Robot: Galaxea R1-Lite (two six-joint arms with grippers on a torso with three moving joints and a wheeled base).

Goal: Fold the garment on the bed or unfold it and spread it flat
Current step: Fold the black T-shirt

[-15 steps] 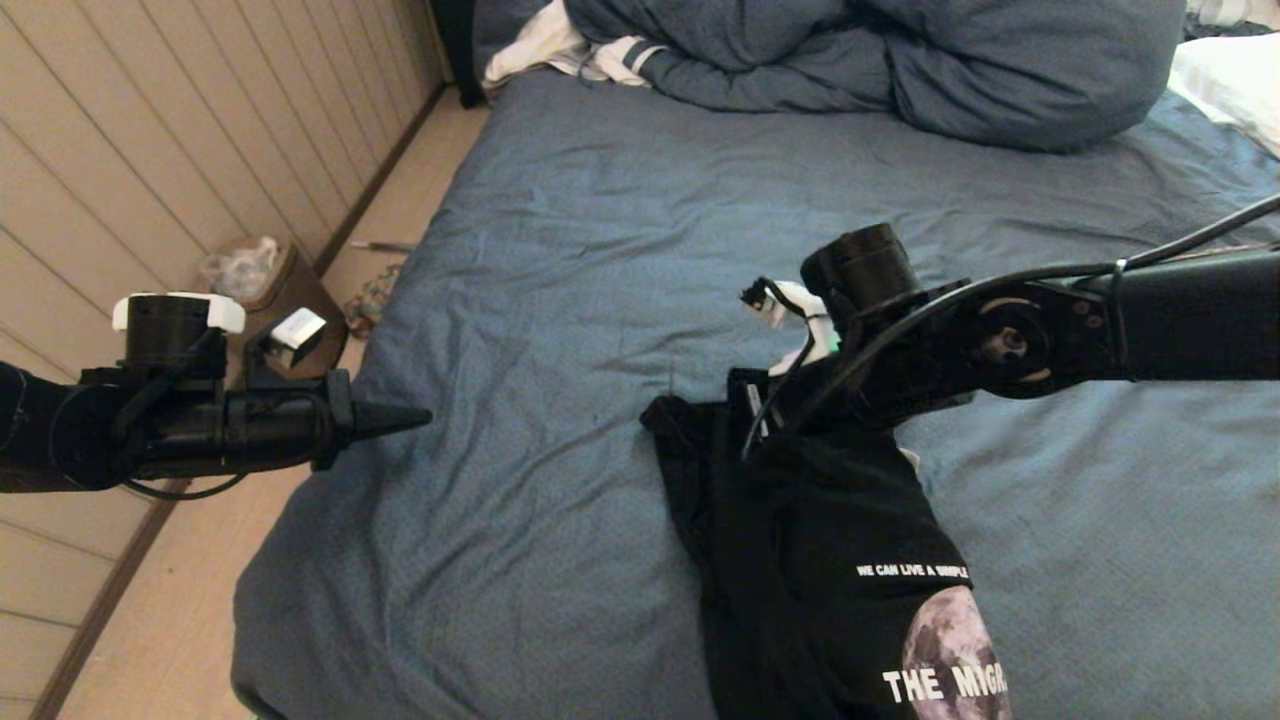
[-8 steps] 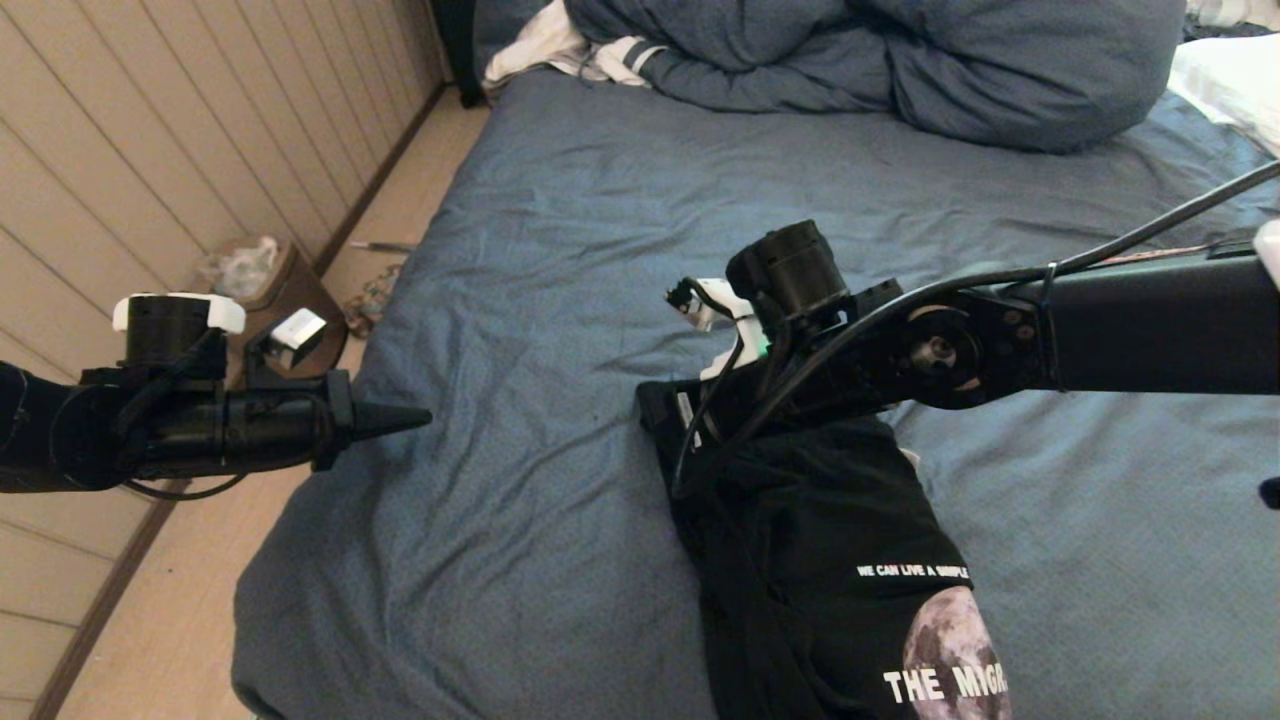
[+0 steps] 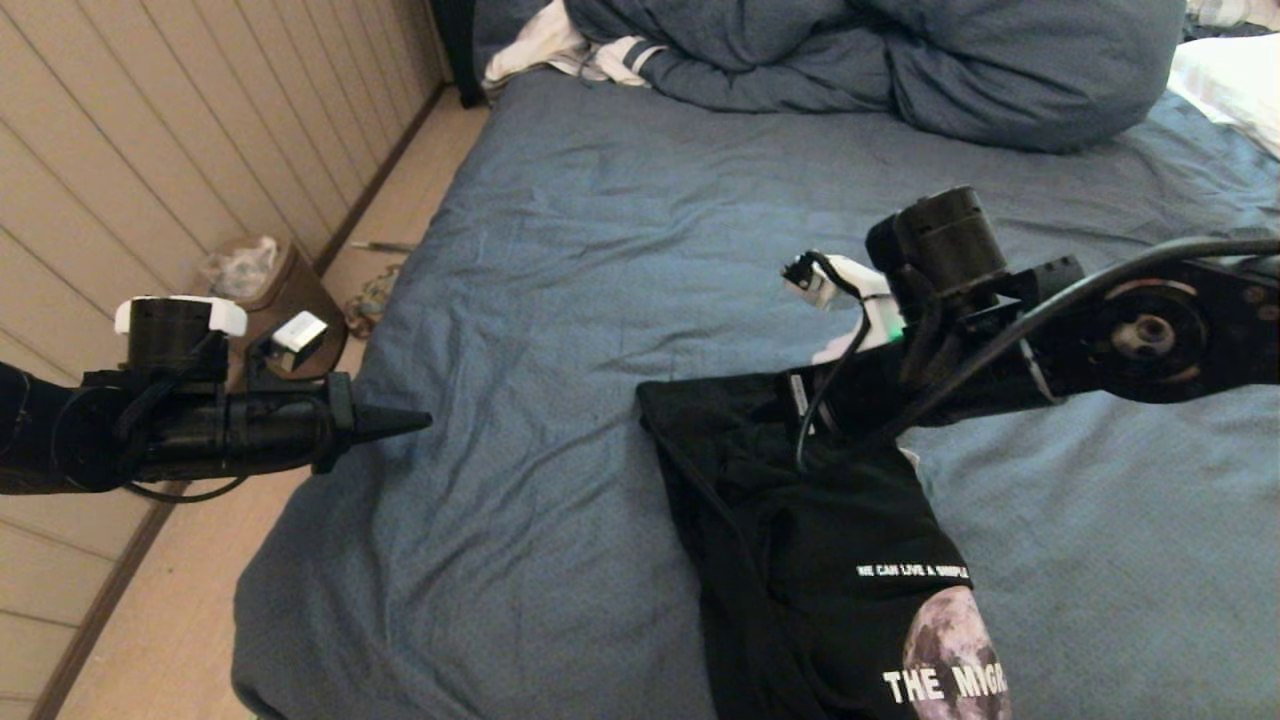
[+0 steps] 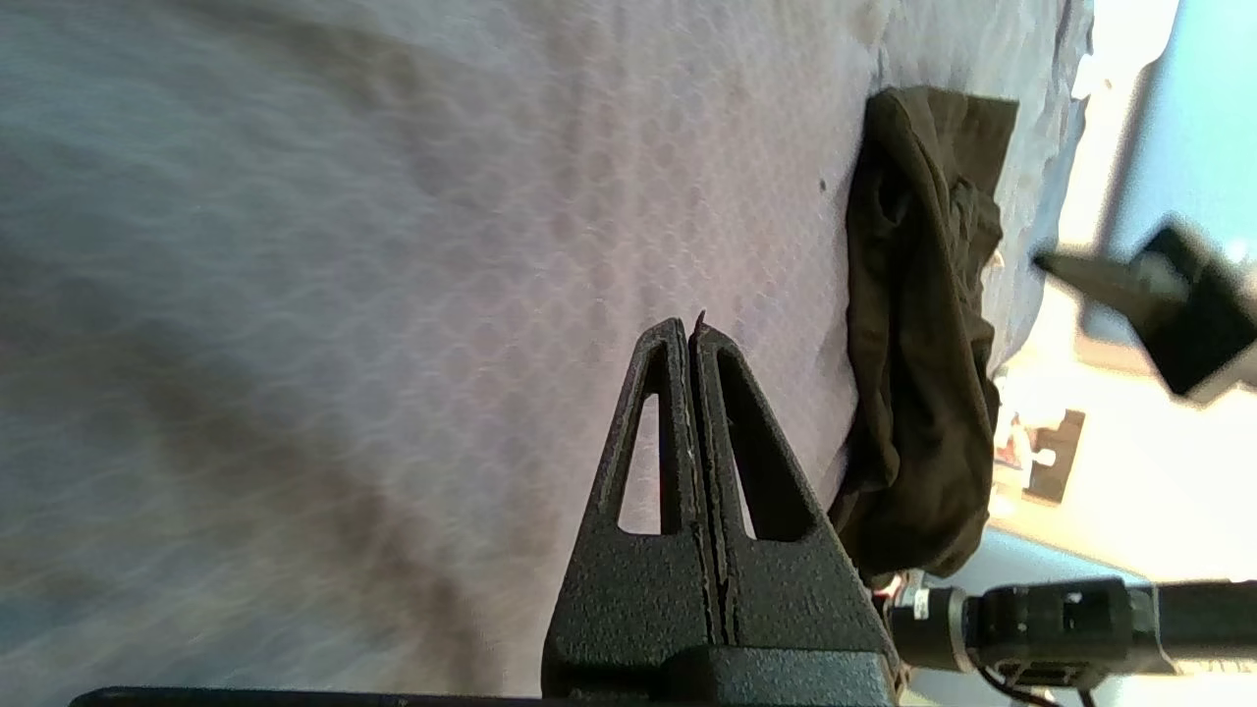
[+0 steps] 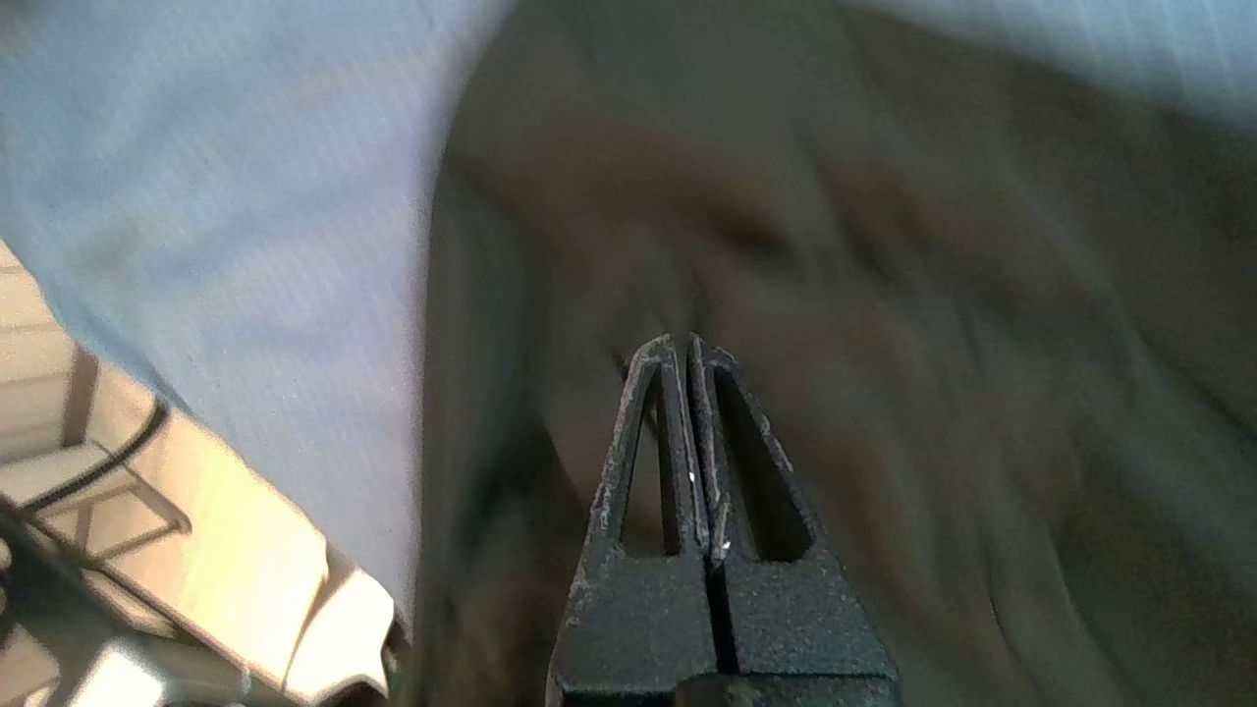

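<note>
one garment (image 3: 800, 520), a black t-shirt, lies bunched on the near right part of the one bed (image 3: 560, 300). its print reads "we can live a simple" and "the migr", the rest is cut off. two grippers: the left gripper (image 4: 687, 329) at the bed's left edge and the right gripper (image 5: 680, 342) over the shirt, both pressed together, pinching nothing.

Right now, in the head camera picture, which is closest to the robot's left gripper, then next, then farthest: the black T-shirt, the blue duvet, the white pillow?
From the left gripper:
1. Black T-shirt, bunched mid-bed.
2. Blue duvet, heaped at the bed's far end.
3. White pillow, far right corner.
</note>
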